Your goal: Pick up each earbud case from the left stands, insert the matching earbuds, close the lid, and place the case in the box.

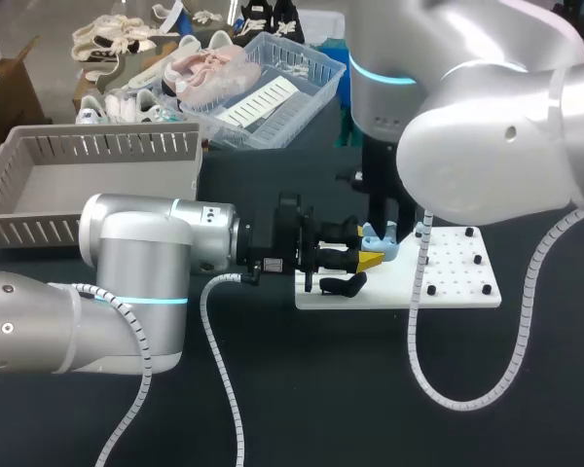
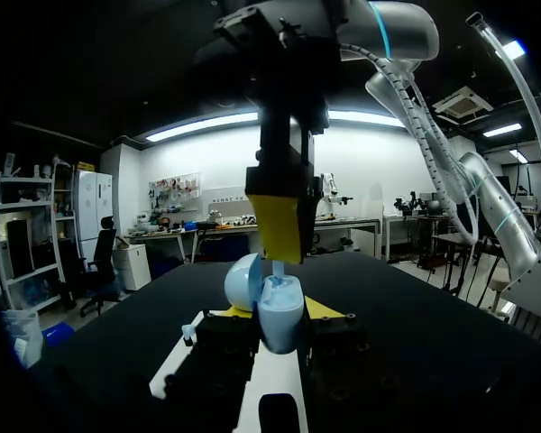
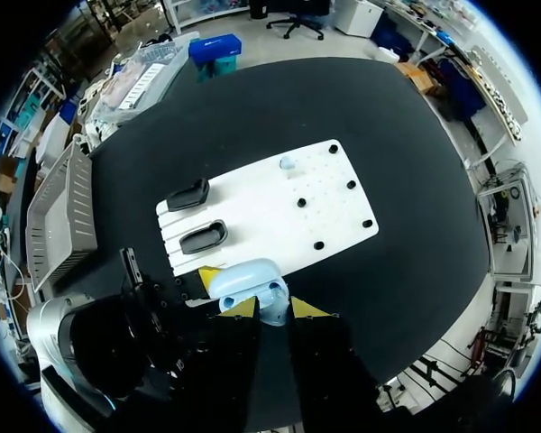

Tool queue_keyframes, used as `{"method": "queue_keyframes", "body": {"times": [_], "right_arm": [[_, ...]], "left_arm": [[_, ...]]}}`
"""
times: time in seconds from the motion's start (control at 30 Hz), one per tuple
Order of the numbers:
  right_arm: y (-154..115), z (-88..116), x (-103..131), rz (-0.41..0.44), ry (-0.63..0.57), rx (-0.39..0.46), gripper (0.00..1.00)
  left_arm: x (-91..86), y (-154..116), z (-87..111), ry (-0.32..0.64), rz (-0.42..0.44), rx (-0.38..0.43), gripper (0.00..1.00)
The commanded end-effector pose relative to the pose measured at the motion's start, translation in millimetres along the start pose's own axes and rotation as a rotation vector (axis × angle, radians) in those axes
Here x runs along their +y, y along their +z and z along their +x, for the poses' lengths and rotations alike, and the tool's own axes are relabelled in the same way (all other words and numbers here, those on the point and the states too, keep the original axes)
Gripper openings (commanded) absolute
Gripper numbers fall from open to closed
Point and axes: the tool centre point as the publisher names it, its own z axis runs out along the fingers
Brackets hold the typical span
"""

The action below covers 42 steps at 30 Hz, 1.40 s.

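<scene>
While the grey box (image 1: 107,146) waits at the worktop's (image 1: 311,389) far left edge, my left jaws (image 1: 372,255) clamp the open blue case (image 1: 380,240) above the white board's (image 1: 453,282) left end. My right jaws (image 3: 265,308) pinch an earbud (image 2: 278,268) just over the case. Tilted, the earbud could jam or drop. How it lines up inside the case is hidden.

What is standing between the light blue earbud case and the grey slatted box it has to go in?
Nothing visible lies between the light blue earbud case and the grey slatted box. Only the left arm holding it spans that stretch; the right gripper hovers directly above the case.
</scene>
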Motion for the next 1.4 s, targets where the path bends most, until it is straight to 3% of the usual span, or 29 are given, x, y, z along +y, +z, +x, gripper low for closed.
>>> {"method": "queue_keyframes", "body": {"times": [0.03,1.07,1.13,1.2,1.4], "right_arm": [[1,1,1,0.004,0.003,-0.001,0.00],[12,-3,2,0.027,0.002,0.006,0.00],[12,-3,2,0.030,0.001,0.006,0.28],[12,-3,2,0.031,0.001,0.007,0.41],[8,-2,3,0.025,-0.007,0.006,0.45]], "left_arm": [[0.4,0,0.9,0.001,-0.001,-0.003,0.00],[0.4,0,0.9,0.001,-0.001,-0.003,0.00],[0.4,0,0.9,0.001,-0.001,-0.003,0.00],[0.4,0,0.9,0.001,-0.001,-0.003,0.00],[0.4,0,0.9,0.001,-0.001,-0.003,0.00]]}}
